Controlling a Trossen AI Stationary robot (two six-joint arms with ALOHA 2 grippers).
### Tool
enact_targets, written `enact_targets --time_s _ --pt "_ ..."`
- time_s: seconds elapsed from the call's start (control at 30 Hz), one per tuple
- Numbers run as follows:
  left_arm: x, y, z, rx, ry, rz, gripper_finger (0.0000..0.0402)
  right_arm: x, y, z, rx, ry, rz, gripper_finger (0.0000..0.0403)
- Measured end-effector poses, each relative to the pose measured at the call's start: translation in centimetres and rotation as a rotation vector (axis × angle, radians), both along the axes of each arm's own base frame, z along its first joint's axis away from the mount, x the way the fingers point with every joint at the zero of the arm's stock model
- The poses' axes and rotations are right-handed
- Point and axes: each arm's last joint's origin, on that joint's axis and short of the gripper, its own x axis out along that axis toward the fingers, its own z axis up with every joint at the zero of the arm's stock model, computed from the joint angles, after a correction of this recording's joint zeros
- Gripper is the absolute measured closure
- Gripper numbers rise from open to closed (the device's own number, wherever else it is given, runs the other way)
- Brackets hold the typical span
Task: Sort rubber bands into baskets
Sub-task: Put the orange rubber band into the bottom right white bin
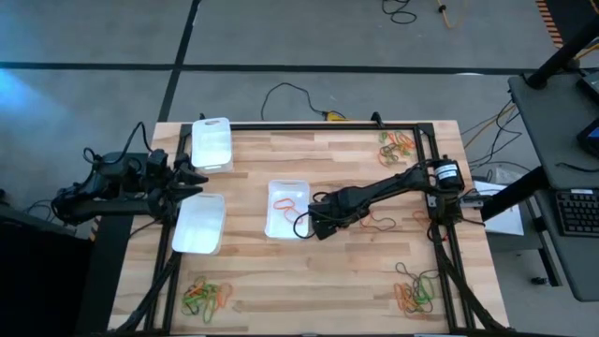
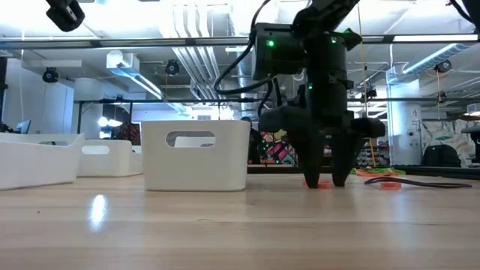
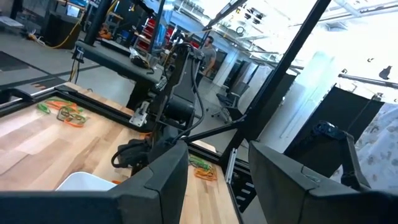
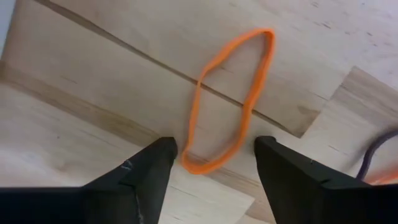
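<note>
An orange rubber band [image 4: 230,102] lies flat on the wooden table, just right of the middle basket [image 1: 287,208]. My right gripper [image 4: 214,152] points down over the band's one end, open. Its two fingers stand on either side of that end without touching it, and the low view shows the tips [image 2: 324,180] down near the tabletop. Two more white baskets [image 1: 212,142] [image 1: 199,223] stand at the left. Between them my left gripper [image 1: 192,178] waits level and open, holding nothing. The middle basket holds an orange band [image 1: 285,201].
Heaps of orange, green and dark rubber bands lie at the near left [image 1: 208,295], near right [image 1: 416,292] and far right [image 1: 398,145] corners. A dark band [image 1: 379,223] lies right of my right gripper. A black frame rail [image 1: 328,126] borders the table.
</note>
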Motion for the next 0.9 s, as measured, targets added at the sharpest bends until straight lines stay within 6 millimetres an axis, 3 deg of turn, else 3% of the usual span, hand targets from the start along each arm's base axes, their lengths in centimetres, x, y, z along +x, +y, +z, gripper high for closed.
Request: enact_targets --time_s 0.13,0.4,0.53,0.6,0.73,0.9 --pt "0.0 0.0 0.0 0.000 0.000 0.000 0.0248 -0.1 -0.3 -0.1 0.000 0.007 -0.013 0.0231" --pt "0.0 0.0 0.2 0.001 -0.018 0.000 0.0248 -0.1 -0.6 -0.2 -0.002 0.004 -0.023 0.0370" --pt "0.0 0.0 0.2 0.001 -0.020 0.000 0.0248 0.0 -0.6 0.5 -0.005 0.026 0.000 0.0389" --pt "0.0 0.0 0.2 0.002 -0.025 0.000 0.0248 0.0 -0.7 1.7 -0.010 0.058 0.027 0.0390" --pt "0.0 0.0 0.2 -0.001 -0.024 0.000 0.0248 0.9 -0.7 6.1 -0.041 0.015 0.082 0.0390" --pt "0.0 0.0 0.2 -0.023 -0.021 -0.002 0.0248 3.3 -0.7 11.0 -0.093 -0.186 0.130 0.0391"
